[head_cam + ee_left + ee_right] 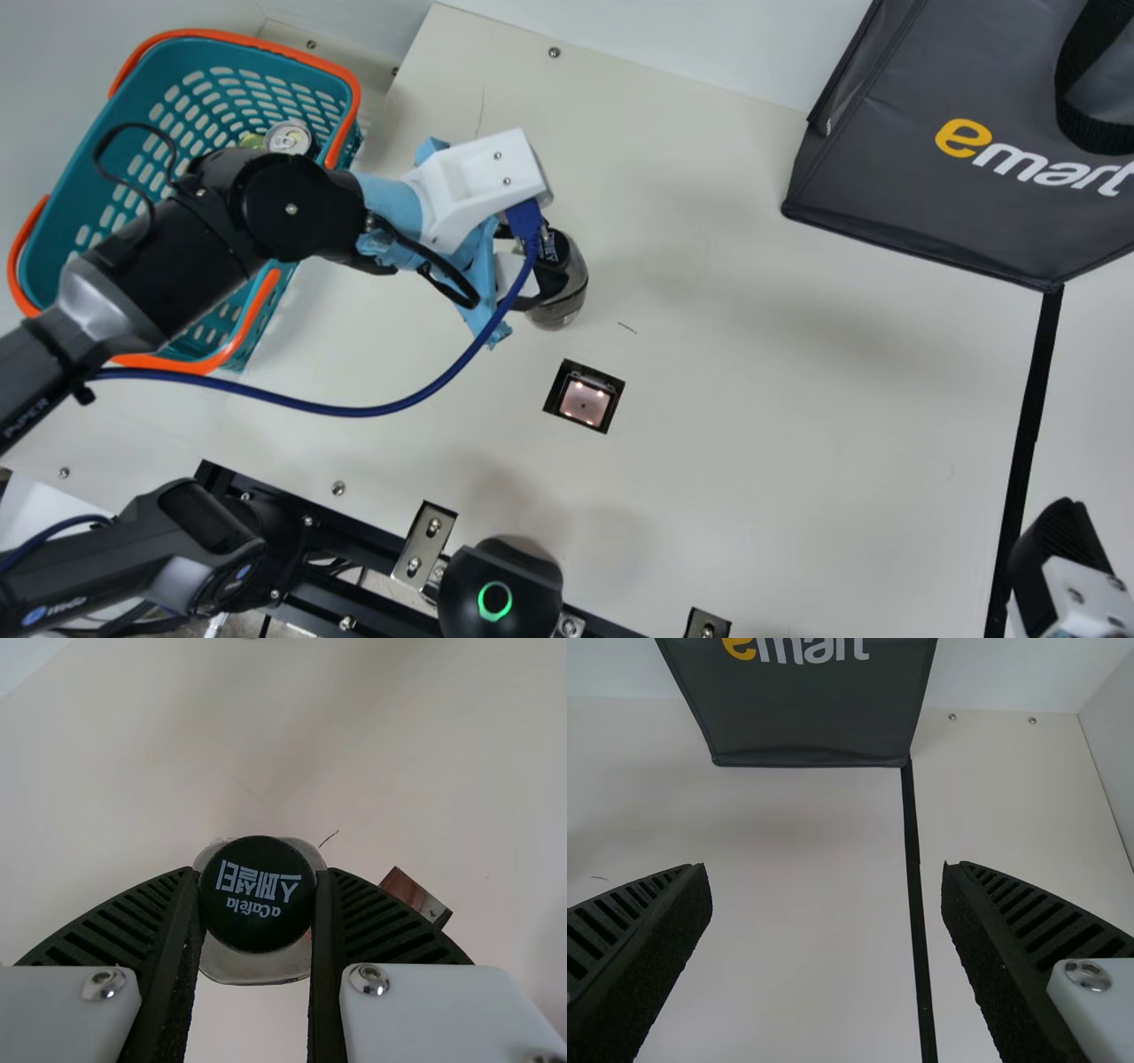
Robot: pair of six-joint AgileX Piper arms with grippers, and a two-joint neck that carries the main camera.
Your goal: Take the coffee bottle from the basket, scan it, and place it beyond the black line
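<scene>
Teal plastic with an orange rim, the basket (pixel 213 44) sits at the upper left of the main view. A can (pixel 289 137) shows its silver top inside it, with something pale green just beside.

The left arm (pixel 186 230) comes in from the left edge and crosses over the basket. Its blue-wrapped wrist leads to the left gripper (pixel 542 273), near the centre of the frame, pinching the bottle (pixel 560 310) by its black cap (pixel 257 895). In the left wrist view the cap is between the two ribbed fingers (pixel 142 926), touching both, with the clear body under it. I cannot tell whether the bottle's base touches the table (pixel 780 372). A blue cable (pixel 354 411) loops down from the wrist and back to the left.

The scanner (pixel 585 400), a lit square set into the table, is below the bottle in the main view and slightly to its right. The black line (pixel 1028 452) runs down the right side, from a corner of the dark grey bag (pixel 895 159) at the upper right; the bottle is well to the left of it.

The right gripper (pixel 1063 545) is at the lower right of the main view. In the right wrist view its fingers (pixel 1023 943) are spread wide, with nothing held and the black line visible between them.

Along the bottom of the main view, a round black device (pixel 461 585) shows a lit green ring.
</scene>
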